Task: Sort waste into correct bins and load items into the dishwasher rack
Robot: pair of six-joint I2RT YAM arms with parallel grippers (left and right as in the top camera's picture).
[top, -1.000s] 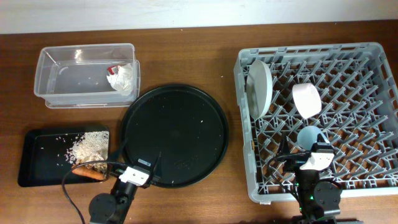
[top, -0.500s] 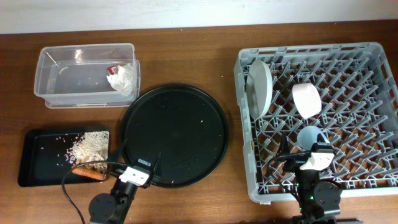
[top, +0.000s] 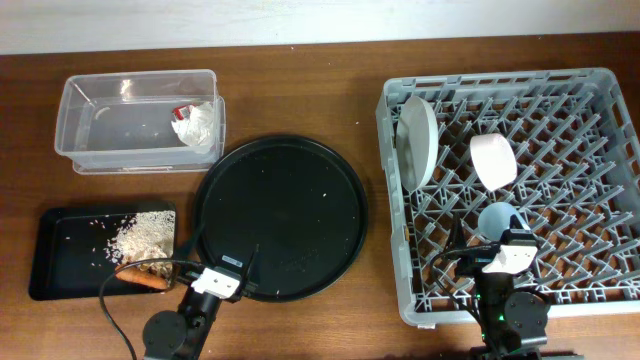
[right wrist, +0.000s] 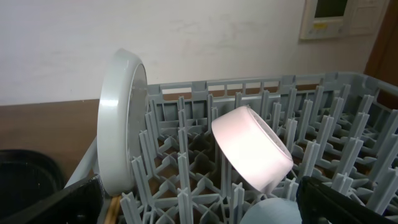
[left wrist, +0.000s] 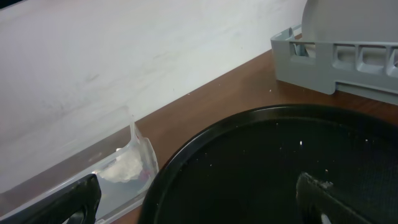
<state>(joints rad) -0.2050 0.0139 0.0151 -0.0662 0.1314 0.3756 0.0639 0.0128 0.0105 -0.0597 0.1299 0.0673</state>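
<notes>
The large square grey plastic dishwasher rack (right wrist: 249, 84) fills my right wrist view, straight ahead of the right gripper (right wrist: 199, 208). That gripper's fingers are spread wide at the frame's lower corners, with nothing held. Just beyond it sits the small light-blue cup (right wrist: 268, 214). Next comes the white bowl (right wrist: 252, 149), tipped on its side among the pegs. The round white plate (right wrist: 121, 124) stands on edge at the rack's left wall.

The left gripper (left wrist: 199, 208) is equally wide and empty, at the near edge of the large round black tray (left wrist: 261, 155). Its camera catches only a corner of the clear rectangular plastic tub (left wrist: 134, 155), with the crumpled white paper napkin (left wrist: 121, 169) inside.

Only overhead do I see the small red wrapper (top: 183, 112) beside that napkin. The same view shows the shallow black rectangular tray (top: 60, 265) holding the rice scraps (top: 140, 237) and the orange food piece (top: 150, 281).
</notes>
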